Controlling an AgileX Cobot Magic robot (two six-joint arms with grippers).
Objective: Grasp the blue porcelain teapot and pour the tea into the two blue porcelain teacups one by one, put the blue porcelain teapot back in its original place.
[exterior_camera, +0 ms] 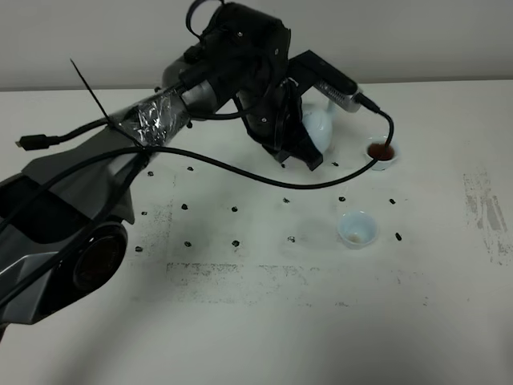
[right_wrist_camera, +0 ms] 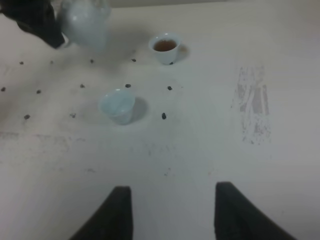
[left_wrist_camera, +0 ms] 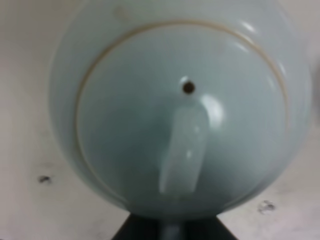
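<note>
left arm (exterior_camera: 88, 200): dark, cable-wrapped, reached in from the left of the blue porcelain teapot (exterior_camera: 321, 128) up to it.
black cable (exterior_camera: 240, 172): looped below the teapot and ran on past it to its right, ending near the filled teacup.
left gripper (exterior_camera: 304, 156): clamped tight on the teapot's handle side. In the left wrist view its dark fingers (left_wrist_camera: 142, 230) sat right against the pot's edge with a pale strip of the pot between them.
blue porcelain teapot: pale blue and round, half hidden behind the left gripper in the high view. The left wrist view was filled by it, with the lid seam ring and a small vent hole (left_wrist_camera: 188, 87) showing. Could not tell whether it touched the counter (exterior_camera: 240, 337).
dot marks (exterior_camera: 235, 209): small black spots scattered on the counter below and to both sides of the teapot.
empty teacup (exterior_camera: 357, 228): upright on the counter, below and slightly right of the teapot, apart from it, nothing inside.
filled teacup (exterior_camera: 381, 152): upright, just right of the teapot, not touching it, dark brown tea inside.
worn patch (exterior_camera: 481, 208): grey scuffed streaks, far right of the teapot.
right gripper (right_wrist_camera: 172, 215): fingers part open, nothing between them, well away from the teapot (right_wrist_camera: 85, 22), with both teacups lying between it and the pot.
</note>
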